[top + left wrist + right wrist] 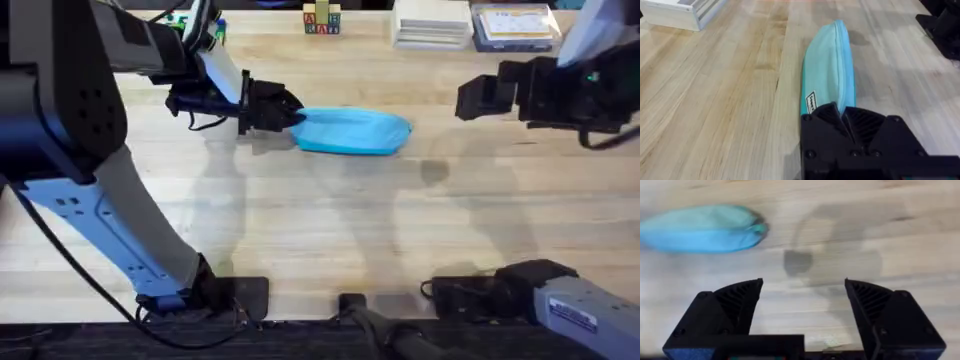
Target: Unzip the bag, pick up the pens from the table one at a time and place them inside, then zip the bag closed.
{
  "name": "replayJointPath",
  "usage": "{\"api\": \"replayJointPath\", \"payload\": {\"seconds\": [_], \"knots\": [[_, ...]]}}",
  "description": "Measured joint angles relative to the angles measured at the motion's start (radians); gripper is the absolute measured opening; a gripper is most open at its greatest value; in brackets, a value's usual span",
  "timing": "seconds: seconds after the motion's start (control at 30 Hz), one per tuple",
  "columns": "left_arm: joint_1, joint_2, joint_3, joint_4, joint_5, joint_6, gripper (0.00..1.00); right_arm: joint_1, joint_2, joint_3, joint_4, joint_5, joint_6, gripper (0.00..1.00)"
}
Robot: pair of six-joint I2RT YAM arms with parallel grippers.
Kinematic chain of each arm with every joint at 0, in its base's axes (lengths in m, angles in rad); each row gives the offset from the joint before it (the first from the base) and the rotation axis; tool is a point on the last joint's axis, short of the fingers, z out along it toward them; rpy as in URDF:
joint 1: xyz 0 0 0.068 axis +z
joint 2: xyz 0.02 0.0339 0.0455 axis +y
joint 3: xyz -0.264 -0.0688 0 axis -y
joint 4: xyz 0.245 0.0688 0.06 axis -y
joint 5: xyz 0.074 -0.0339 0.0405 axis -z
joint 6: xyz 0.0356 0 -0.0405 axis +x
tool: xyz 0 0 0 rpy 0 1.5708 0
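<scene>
Two sets of jaws, both mine; left jaws (pixel 292 113) are at the bag's (pixel 352 131) left end, fingers pinched tight together w/ the end of the fabric right at the tips, so clenched on the bag; in the left wrist view the bag (pixel 827 65) runs straight away from my left jaws (pixel 844 119), zipper seam along its top edge, small label tab near the pinched end; bag lies flat on the desk (pixel 330 220), roughly mid-desk toward the far side, looks zipped shut; right jaws (pixel 470 98) hang above the desk, well apart from the bag's right end, spread wide & gripping nothing; right wrist view shows my right jaws (pixel 804 292) released, bag (pixel 700 227) beyond them, shadow on bare desk wood between; white boxes (pixel 432 22) & small blocks (pixel 321 20) sit at the desk's far edge.
</scene>
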Motion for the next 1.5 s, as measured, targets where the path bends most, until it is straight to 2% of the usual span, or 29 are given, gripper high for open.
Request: {"api": "replayJointPath", "payload": {"seconds": [0.37,0.43,0.57,0.6,1.17,1.5], "knots": [[0.0,0.0,0.0,0.0,0.0,0.001,0.054,0.001,-0.16,0.0,-0.004,-0.245,-0.177,0.998],[0.001,0.0,0.0,0.002,-0.001,0.003,0.284,0.001,-0.184,0.0,-0.004,-0.265,-0.189,0.997],[0.008,0.0,0.0,0.001,-0.004,0.0,0.905,0.001,-0.217,0.0,-0.005,-0.285,-0.203,0.997],[0.01,0.0,0.0,0.0,-0.004,-0.002,0.971,0.001,-0.22,0.0,-0.005,-0.288,-0.204,0.997],[0.011,-0.015,0.0,0.003,-0.009,0.005,0.998,0.001,-0.22,0.0,-0.005,-0.302,-0.205,0.997],[0.015,-0.283,0.0,-0.071,-0.125,0.016,0.998,0.001,-0.22,0.0,-0.005,-0.302,-0.207,0.997]]}}
